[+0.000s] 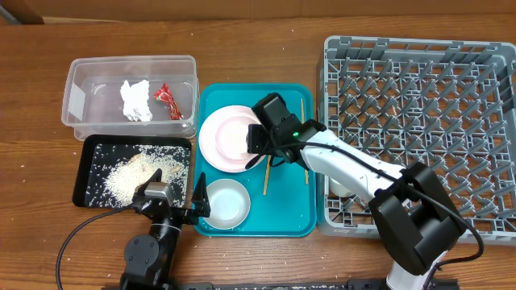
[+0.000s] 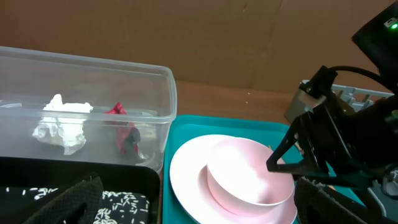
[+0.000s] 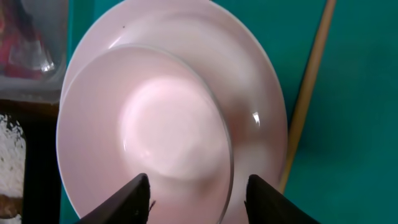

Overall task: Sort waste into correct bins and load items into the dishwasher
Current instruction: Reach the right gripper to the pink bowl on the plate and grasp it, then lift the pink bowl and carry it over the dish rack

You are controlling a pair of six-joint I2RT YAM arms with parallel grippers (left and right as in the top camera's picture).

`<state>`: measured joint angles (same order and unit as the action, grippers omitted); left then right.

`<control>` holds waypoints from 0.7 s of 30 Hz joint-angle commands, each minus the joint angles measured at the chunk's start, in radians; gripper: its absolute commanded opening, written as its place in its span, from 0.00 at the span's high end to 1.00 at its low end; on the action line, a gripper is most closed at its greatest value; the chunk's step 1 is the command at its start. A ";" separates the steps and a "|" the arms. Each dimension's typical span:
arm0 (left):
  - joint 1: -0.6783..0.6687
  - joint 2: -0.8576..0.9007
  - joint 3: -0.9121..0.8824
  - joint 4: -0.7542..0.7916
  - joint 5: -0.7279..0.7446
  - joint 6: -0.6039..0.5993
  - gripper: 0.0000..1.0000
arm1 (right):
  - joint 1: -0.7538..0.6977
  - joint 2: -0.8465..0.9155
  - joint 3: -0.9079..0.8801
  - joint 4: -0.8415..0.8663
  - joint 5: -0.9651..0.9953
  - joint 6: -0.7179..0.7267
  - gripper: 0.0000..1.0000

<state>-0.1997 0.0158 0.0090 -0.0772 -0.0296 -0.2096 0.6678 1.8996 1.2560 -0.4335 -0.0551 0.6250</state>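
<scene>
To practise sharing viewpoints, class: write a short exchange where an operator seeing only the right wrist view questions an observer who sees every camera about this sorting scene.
Operator: My right gripper hangs open over the pink bowl on the plate. Where do I load it?
Observer: The grey dish rack stands just right of the teal tray.
Operator: Any other bowl?
Observer: A white bowl sits near the tray's robot-side edge, beside the left gripper.

Evenly lit from above, with soft short shadows on the table [image 1: 242, 24]. Small glare spot noted on the plate [image 3: 256, 93] rim. Blurred at close range in both wrist views.
</scene>
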 commanded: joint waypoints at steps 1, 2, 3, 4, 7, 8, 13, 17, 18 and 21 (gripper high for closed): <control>0.010 -0.010 -0.004 0.003 0.008 -0.004 0.00 | -0.003 0.013 0.015 0.009 0.002 0.024 0.49; 0.010 -0.010 -0.004 0.003 0.008 -0.004 0.00 | -0.003 0.024 0.015 0.006 0.002 0.031 0.51; 0.010 -0.010 -0.004 0.003 0.008 -0.004 0.00 | -0.003 0.030 0.015 0.004 0.002 0.031 0.57; 0.010 -0.010 -0.004 0.003 0.008 -0.004 0.00 | -0.003 0.040 0.015 0.002 0.002 0.031 0.64; 0.010 -0.010 -0.004 0.003 0.008 -0.003 0.00 | -0.003 0.053 0.015 -0.003 0.002 0.031 0.65; 0.010 -0.010 -0.004 0.003 0.008 -0.004 0.00 | -0.003 0.054 0.015 -0.005 0.002 0.031 0.66; 0.010 -0.010 -0.004 0.003 0.008 -0.004 0.00 | -0.018 0.004 0.016 -0.025 0.002 0.030 0.96; 0.010 -0.010 -0.004 0.003 0.008 -0.004 0.00 | -0.061 -0.117 0.031 -0.085 0.030 0.002 0.96; 0.010 -0.010 -0.004 0.003 0.008 -0.004 0.00 | -0.075 -0.158 0.036 -0.109 0.043 -0.009 0.96; 0.010 -0.010 -0.004 0.003 0.008 -0.004 0.00 | -0.116 -0.277 0.045 -0.193 0.131 -0.020 0.96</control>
<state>-0.2001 0.0158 0.0090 -0.0772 -0.0296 -0.2096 0.5903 1.7775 1.2568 -0.5991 -0.0166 0.6285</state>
